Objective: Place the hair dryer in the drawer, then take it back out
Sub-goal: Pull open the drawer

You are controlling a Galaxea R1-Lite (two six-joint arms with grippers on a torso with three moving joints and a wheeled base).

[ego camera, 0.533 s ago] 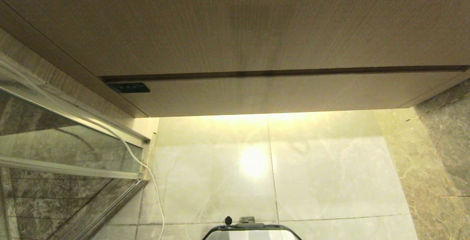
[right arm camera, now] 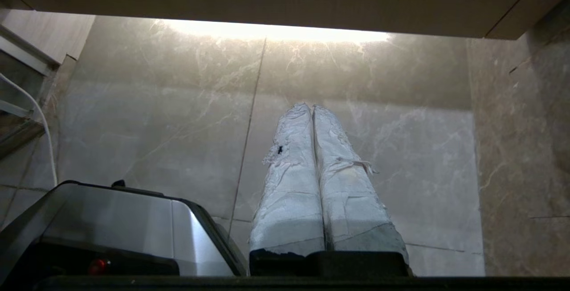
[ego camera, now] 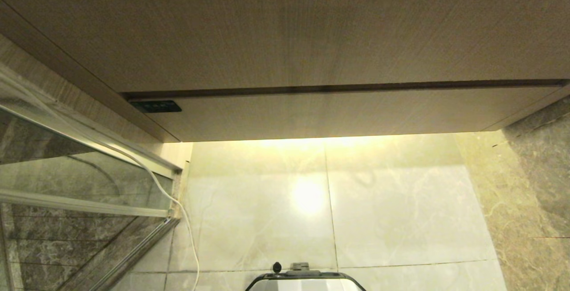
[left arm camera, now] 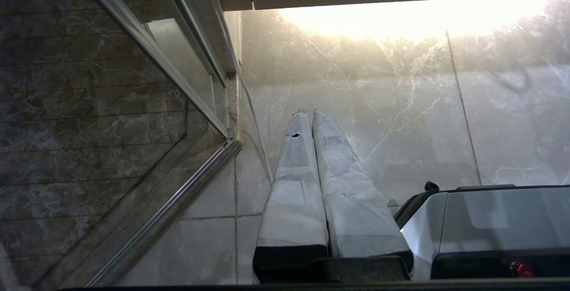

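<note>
Pale marble floor tiles [ego camera: 392,206] glow under a strip of warm light beneath the vanity. Above them runs the drawer [ego camera: 338,112], its plain wood-grain front pushed in flush, with a small black panel [ego camera: 156,106] at its left end. A glass shower partition [ego camera: 67,179] stands to the robot's left, and a white cable [ego camera: 189,233] trails down beside it. The hair dryer appears in none of the views. The left gripper [left arm camera: 310,113] hangs low over the floor, its taped fingers pressed together and empty. The right gripper [right arm camera: 310,106] does likewise (tape frayed), beside the robot's base [right arm camera: 120,219].
</note>
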